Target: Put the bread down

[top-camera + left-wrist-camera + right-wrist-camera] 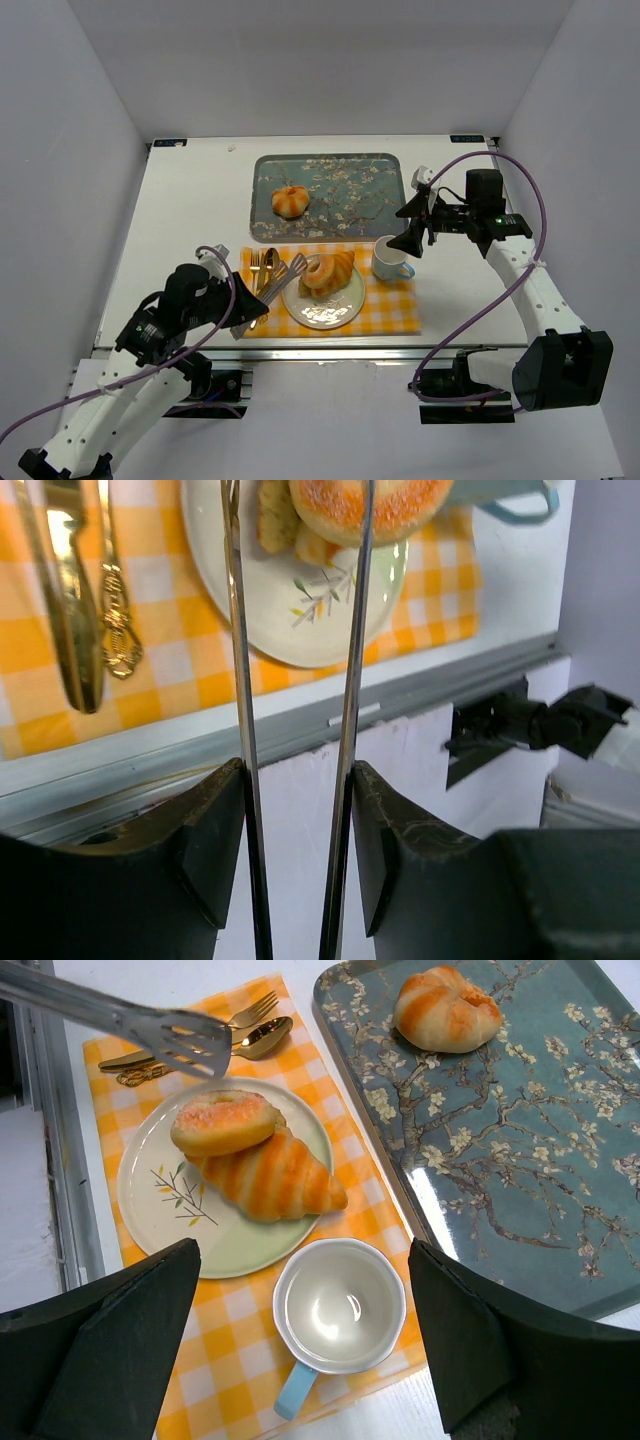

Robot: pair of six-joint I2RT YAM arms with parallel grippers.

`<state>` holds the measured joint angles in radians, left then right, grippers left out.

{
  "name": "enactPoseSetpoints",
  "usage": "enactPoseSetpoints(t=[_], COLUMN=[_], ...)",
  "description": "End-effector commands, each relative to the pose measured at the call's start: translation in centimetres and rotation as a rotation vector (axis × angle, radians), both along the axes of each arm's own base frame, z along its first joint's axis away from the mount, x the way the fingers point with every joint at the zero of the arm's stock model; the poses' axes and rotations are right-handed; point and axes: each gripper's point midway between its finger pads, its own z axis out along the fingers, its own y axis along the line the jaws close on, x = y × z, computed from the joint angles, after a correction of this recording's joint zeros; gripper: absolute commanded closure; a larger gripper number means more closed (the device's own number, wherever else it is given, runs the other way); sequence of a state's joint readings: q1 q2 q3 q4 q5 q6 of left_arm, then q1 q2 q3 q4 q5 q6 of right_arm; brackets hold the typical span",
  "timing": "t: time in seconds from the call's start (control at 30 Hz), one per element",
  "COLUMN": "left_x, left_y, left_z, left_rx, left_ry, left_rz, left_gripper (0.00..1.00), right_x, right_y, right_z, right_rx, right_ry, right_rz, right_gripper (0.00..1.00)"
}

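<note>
**A:** Where is the bread seen?

**B:** A sugared bun (225, 1120) is seen on a plate (165, 1200), propped on top of a croissant (275, 1175). The plate is set on a yellow checked placemat (395, 305) near the table's front edge.

**A:** What is held by the left gripper (298, 850)?

**B:** A pair of metal tongs (240, 680) is gripped there. Its 2 arms are caught between the 2 pads, with 1 arm pressed against each. A gap is left between the arms, so the tongs are not squeezed together.

**A:** Is the bun touched by the tongs?

**B:** In the right wrist view the tong tips are seen just beside the bun, on its cutlery side, and nothing is clamped in them. Whether the bun is touched cannot be told, since the tips are cut off in the left wrist view.

**A:** How is the right gripper (410, 228) placed?

**B:** It is held above the table by the tray's right end. Its jaws are spread wide and nothing is held between them. A white cup (340, 1305) with a blue handle is seen below it, set on the placemat just beside the plate.

**A:** What else is laid out?

**B:** Gold cutlery (262, 268) is laid on the placemat to the left of the plate. 1 round roll (290, 201) is seen on a flowered tray (370, 215) behind the placemat, well apart from the plate.
</note>
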<state>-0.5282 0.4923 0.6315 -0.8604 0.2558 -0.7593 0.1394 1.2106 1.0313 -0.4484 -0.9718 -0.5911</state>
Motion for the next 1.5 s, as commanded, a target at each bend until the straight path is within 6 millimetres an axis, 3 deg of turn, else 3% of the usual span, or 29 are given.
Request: enactPoseSetpoints(t=[0.0,0.2,0.33,0.47,0.5,0.53,0.63,0.77,0.8,0.87,0.9,0.93,1.07,1.13,1.17,1.27,1.47], left_x=[1.2,2.6,3.5,6.0,6.7,7.8,10.5,15.3,16.6,18.8,19.6,20.7,22.0,22.6,22.7,23.1,21.3], left_y=[1.2,2.7,2.5,4.7,5.2,6.4,7.7,9.1,11.6,12.8,15.1,15.9,18.5,18.8,18.8,18.8,19.9], left_z=[2.2,4.3,4.6,5.4,5.2,5.2,4.0,2.5,1.7,-1.1,-2.0,-3.6,-8.2,-9.4,-10.4,-11.3,-13.6], left_rx=[0.018,0.035,0.042,0.11,0.143,0.201,0.353,0.515,0.564,0.558,0.572,0.609,0.694,0.719,0.72,0.694,0.664], left_ry=[-0.064,-0.124,-0.142,-0.214,-0.216,-0.243,-0.251,-0.235,-0.207,-0.145,-0.121,-0.116,-0.035,-0.032,-0.012,0.006,0.12], left_rz=[0.098,0.211,0.218,0.371,0.405,0.469,0.532,0.486,0.499,0.457,0.494,0.453,0.363,0.324,0.307,0.29,0.324], left_gripper=[0.46,0.48,0.5,0.68,0.79,0.84,1.0,1.0,1.0,1.0,1.0,1.0,0.93,0.84,0.75,0.66,0.5], right_x=[-0.4,-0.5,-0.4,-0.4,-0.4,-0.4,-0.4,-0.2,-0.2,-0.3,-0.4,-0.5,-0.6,-0.5,-0.4,-0.3,-0.2], right_y=[0.1,0.1,0.1,0.2,0.2,0.3,0.3,0.1,0.2,0.2,0.2,0.2,0.3,0.3,0.2,0.2,0.1], right_z=[0.7,0.7,0.9,0.8,0.8,0.9,0.9,1.1,1.1,1.2,1.2,1.1,1.0,1.0,1.0,1.0,0.4], right_rx=[0.015,0.018,0.018,0.021,0.023,0.025,0.028,0.014,0.013,0.015,0.018,0.019,0.027,0.031,0.031,0.025,0.012], right_ry=[-0.024,-0.022,-0.028,-0.022,-0.021,-0.022,-0.02,-0.045,-0.049,-0.049,-0.05,-0.046,-0.047,-0.05,-0.051,-0.055,-0.055], right_rz=[0.019,0.024,0.023,0.025,0.027,0.028,0.031,0.03,0.033,0.035,0.037,0.037,0.036,0.032,0.031,0.029,0.032], right_gripper=[0.11,0.11,0.11,0.11,0.11,0.1,0.11,0.11,0.11,0.11,0.11,0.11,0.11,0.11,0.1,0.11,0.11])
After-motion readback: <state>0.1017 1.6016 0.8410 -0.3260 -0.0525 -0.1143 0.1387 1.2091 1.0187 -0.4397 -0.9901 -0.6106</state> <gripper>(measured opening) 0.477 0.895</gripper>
